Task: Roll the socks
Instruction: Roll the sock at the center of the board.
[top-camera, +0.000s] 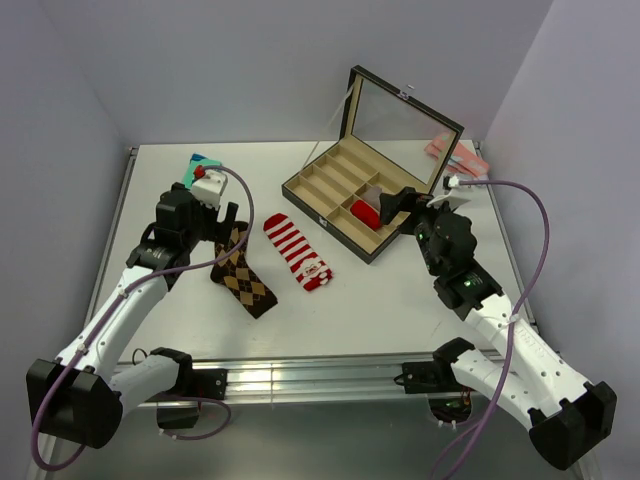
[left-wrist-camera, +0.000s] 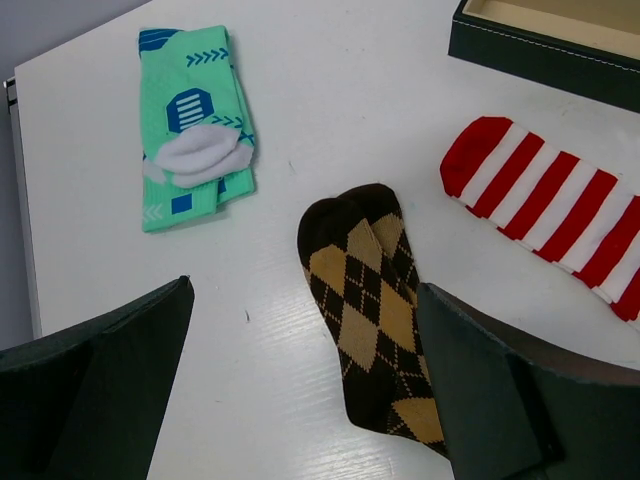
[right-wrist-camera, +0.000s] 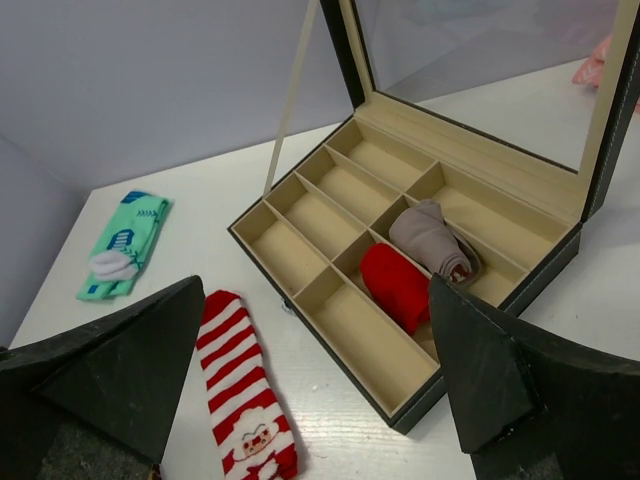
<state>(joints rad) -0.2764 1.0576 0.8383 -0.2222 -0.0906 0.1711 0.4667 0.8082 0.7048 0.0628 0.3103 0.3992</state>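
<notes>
Two socks lie flat and unrolled on the white table, nearest the arms and left of centre. The brown argyle sock runs from 5 o'clock at its near end to 11 o'clock at its far end. The red-and-white striped sock lies just beside it at 3 o'clock without touching, roughly parallel, with the Santa face at its near end.

Above the far end of the argyle sock hangs the left gripper, jaws spread wide with nothing between them. At 3 o'clock from the socks, the right gripper hovers beside the near right corner of the dark compartment box, also spread wide and empty, facing 10 o'clock.

That box sits at 1 o'clock from the table's centre, its glass lid standing up. A plain red roll fills one compartment, and a grey roll fills the next one back.

Farther off, a teal patterned folded sock rests at 11 o'clock. A pink item lies at 2 o'clock behind the box, too hidden to identify.
</notes>
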